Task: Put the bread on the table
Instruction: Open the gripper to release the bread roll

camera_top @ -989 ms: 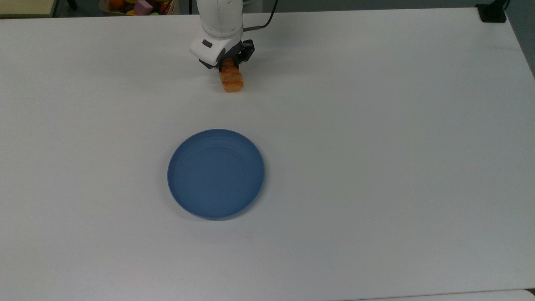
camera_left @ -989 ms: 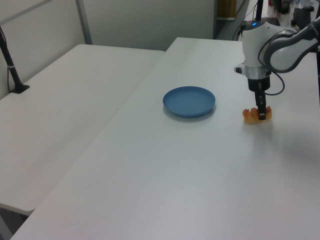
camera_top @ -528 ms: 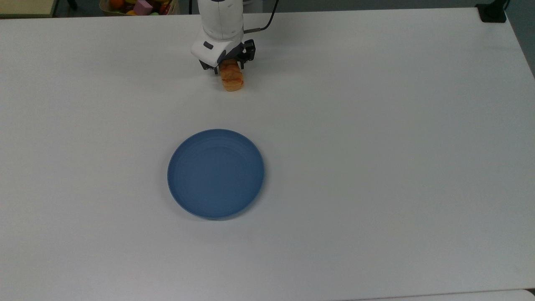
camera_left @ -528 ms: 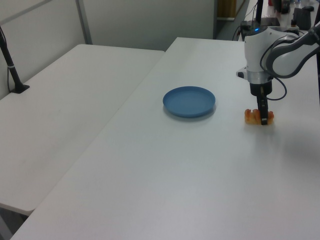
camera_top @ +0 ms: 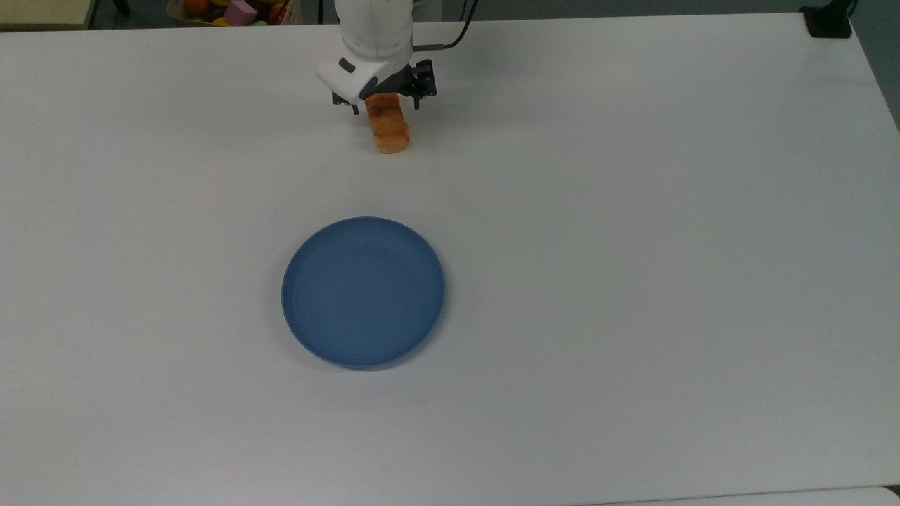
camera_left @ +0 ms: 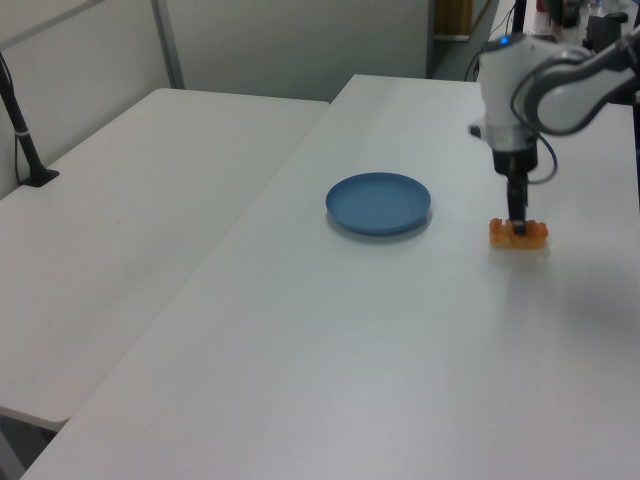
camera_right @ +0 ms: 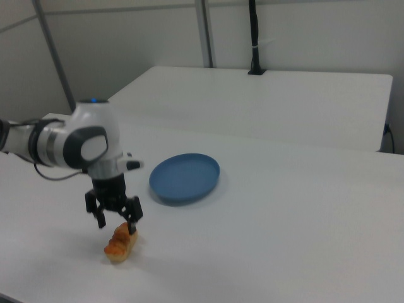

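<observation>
The bread (camera_top: 389,131), a small golden-orange roll, lies on the white table (camera_top: 633,211) near its far edge in the top view. My gripper (camera_top: 383,104) stands directly over the roll's far end, open, with a finger on either side of it. In the right view the gripper (camera_right: 116,222) hangs spread just above the bread (camera_right: 121,244), which rests on the table (camera_right: 284,221). The left view shows the gripper (camera_left: 517,222) pointing straight down at the bread (camera_left: 518,235) on the table (camera_left: 350,330).
An empty blue plate (camera_top: 363,292) sits mid-table, well apart from the roll (camera_left: 378,202) (camera_right: 185,177). A second white table (camera_left: 130,200) adjoins with a black post (camera_left: 25,140). A bin of colourful toys (camera_top: 232,10) and a black mount (camera_top: 828,21) lie at the far edge.
The gripper has opened and let go of the bread, then risen a little. The roll now lies flat on the table, uncovered further in the top view.
</observation>
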